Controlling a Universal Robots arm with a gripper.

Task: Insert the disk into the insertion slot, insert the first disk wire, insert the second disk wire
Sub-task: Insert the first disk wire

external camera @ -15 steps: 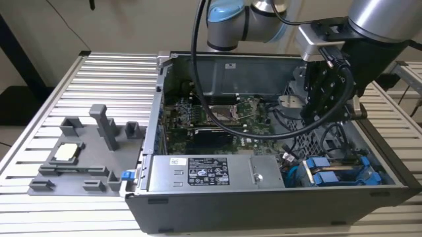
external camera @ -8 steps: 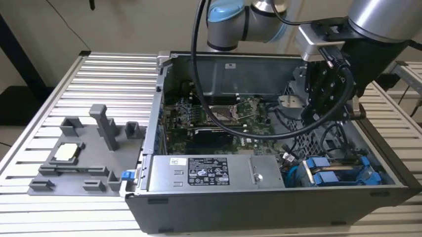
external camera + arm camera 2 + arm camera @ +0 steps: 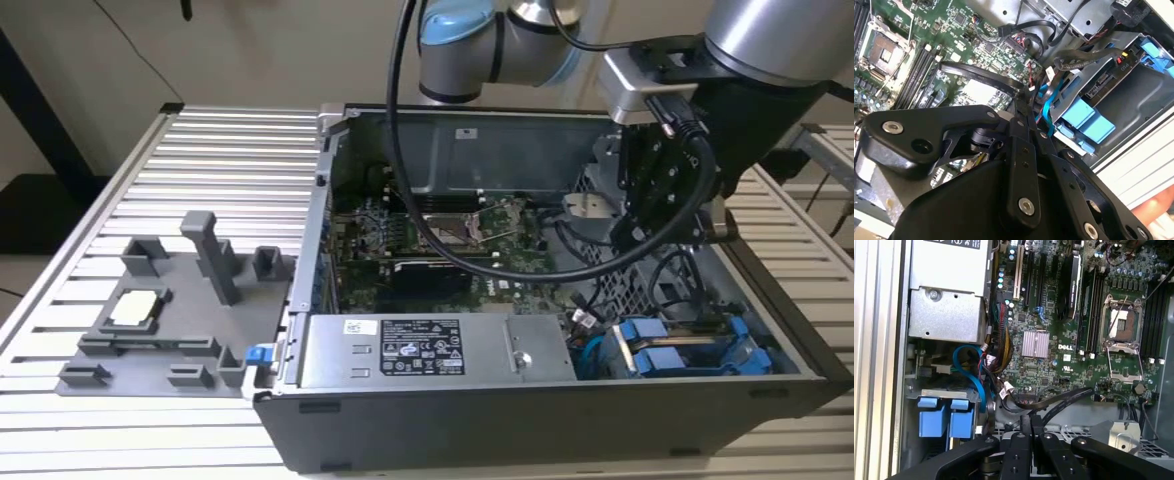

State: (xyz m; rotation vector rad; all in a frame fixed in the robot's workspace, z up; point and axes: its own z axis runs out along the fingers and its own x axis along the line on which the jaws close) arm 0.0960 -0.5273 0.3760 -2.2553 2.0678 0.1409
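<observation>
The gripper [image 3: 1032, 416] hangs inside the open computer case [image 3: 534, 430], its black jaws drawn narrow, close against each other. A flat black cable [image 3: 1064, 400] runs right by the tips, but whether it is pinched between them cannot be told. In the exterior view the gripper sits over the part of the case toward that view's right, above a tangle of black leads. Just beyond the tips lies the green motherboard [image 3: 1064, 340], with its empty processor socket and rows of memory slots. The disk [image 3: 694, 352] is well apart from the gripper: in its bright blue carrier it already sits down in the insertion slot [image 3: 936, 390], the grey metal bay in the case's near corner on the exterior view's right, with two blue tabs showing at its end. A blue cable [image 3: 971, 372] loops between the bay and the board beside a bundle of coloured wires. Next to the bay, inside the same case, is the grey power supply box [image 3: 427, 350] with its white sticker. Outside the case, toward the exterior view's left, a grey fixture tray [image 3: 80, 345] with upright posts rests on the slatted metal table [image 3: 227, 150]; a small pale square piece [image 3: 138, 306] lies in it.
</observation>
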